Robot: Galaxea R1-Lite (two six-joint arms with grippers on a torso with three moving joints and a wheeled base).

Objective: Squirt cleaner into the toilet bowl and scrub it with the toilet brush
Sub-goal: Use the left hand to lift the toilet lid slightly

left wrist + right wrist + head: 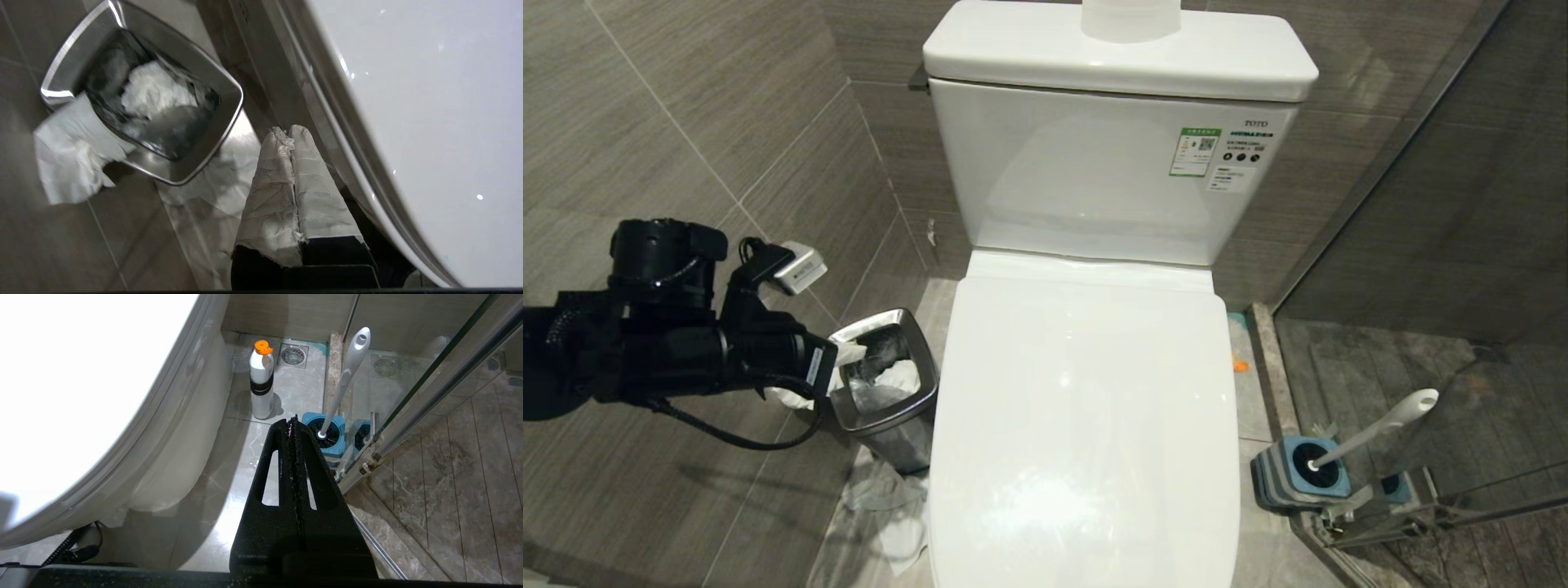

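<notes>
**First onlooker:** Beside the closed toilet, the left gripper hung low between the lid and the steel waste bin. Its cloth-wrapped fingers were pressed together, holding nothing and touching nothing that I could make out.

**Second onlooker:** And the right?

**First onlooker:** The right gripper sat on the far side of the toilet bowl, black fingers clenched flat against each other, empty too. Past it the cleaner stood upright on the floor with its orange cap on, close against the base of the bowl. The toilet brush leaned in its blue holder by the glass shower door.

**Second onlooker:** What looked likely to go wrong?

**First onlooker:** The lid was down, so nothing could be squirted or scrubbed until it was raised. Shut fingers could only nudge that glossy edge; I judged they might slip off it and let it drop. The bin stood just beside the left arm, with tissue draped over its rim, so a careless swing could tip it. The bottle was tall and narrow, tucked near the bowl; a crooked approach could knock it over.
</notes>
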